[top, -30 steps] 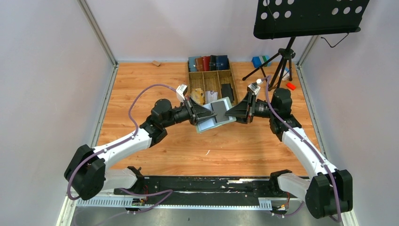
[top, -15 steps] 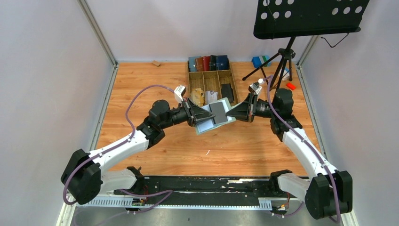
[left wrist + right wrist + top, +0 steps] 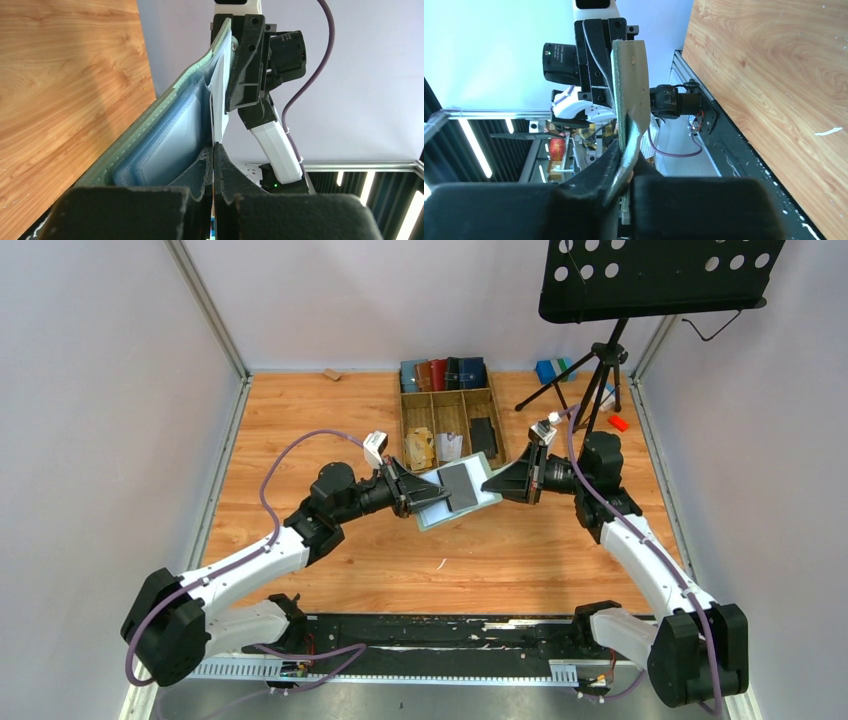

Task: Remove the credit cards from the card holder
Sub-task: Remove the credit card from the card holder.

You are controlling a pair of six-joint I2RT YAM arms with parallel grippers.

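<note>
**Card holder** (image 3: 445,512): opened flat and held in the air above the tabletop (image 3: 330,430), near the wooden tray (image 3: 401,430). A dark credit card (image 3: 458,485) lies against its inner face.

**Grasp:** The right pincer (image 3: 492,483) is clenched on the holder's far edge. The left pincer (image 3: 428,495) is clenched on the card's near edge.

**Technique:** Draw the card straight along the pocket's plane, with the right pincer giving a steady counter-hold. Twisting would likely jam it.

**Views:** Only the left wrist view shows the pale clear pockets (image 3: 170,145) and the card edge-on. Only the right wrist view shows the snap stud (image 3: 633,60) on the flap.
</note>
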